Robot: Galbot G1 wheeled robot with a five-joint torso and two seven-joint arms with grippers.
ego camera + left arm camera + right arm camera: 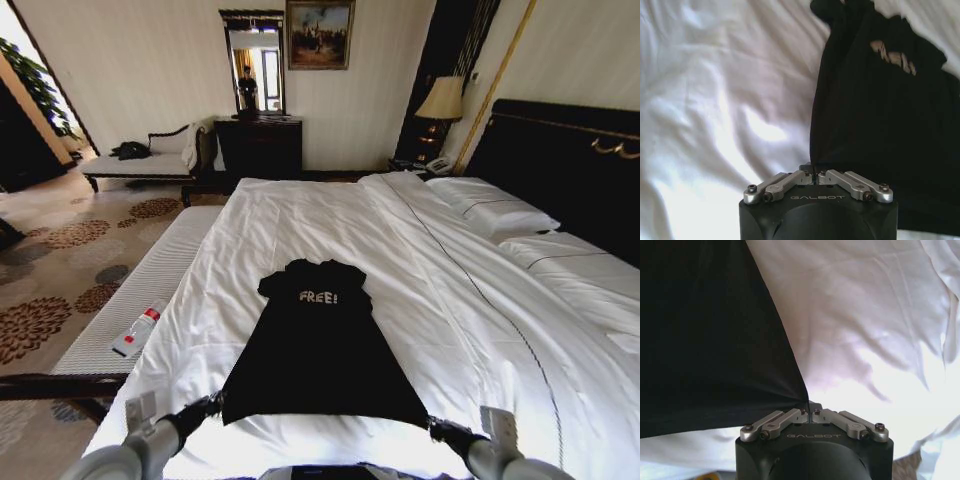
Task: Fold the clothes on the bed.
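- The left hand (213,405) is closed on the near left hem corner of the T-shirt (318,350); the left wrist view shows its fingers (810,175) pinched together at the fabric edge.
- The right hand (437,428) is closed on the near right hem corner, with the fabric pulled to a point at the fingers (809,412).
- The hem is stretched between both hands, each equally near.
- The T-shirt's long axis runs straight away from the robot, collar farthest.
- The T-shirt is black and lies flat, with white "FREE" lettering facing up, on the bed (420,260) and its white sheets.
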